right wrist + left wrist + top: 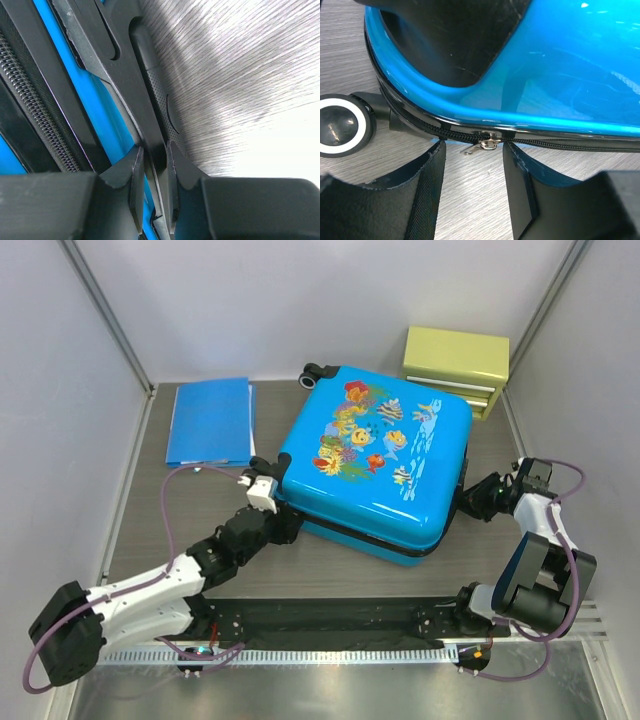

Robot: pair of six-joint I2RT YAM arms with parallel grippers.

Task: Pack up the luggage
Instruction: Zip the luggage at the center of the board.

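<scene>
The luggage (375, 465), a bright-blue hard-shell case with cartoon fish prints, lies flat and closed in the middle of the table. My left gripper (287, 518) is at its near left corner and stands open. In the left wrist view the metal zipper pull (482, 146) lies just ahead of the left gripper (472, 160), touching neither finger, beside a black wheel (342, 125). My right gripper (470, 502) is at the case's right side. The right wrist view shows the right gripper (154, 155) shut on the black side handle (125, 75), next to the blue shell (85, 85).
A flat blue folder (210, 422) lies at the back left. A yellow-green drawer box (455, 365) stands at the back right, close to the case's far corner. White walls close in the table on three sides. A second wheel (318, 375) shows at the case's far edge.
</scene>
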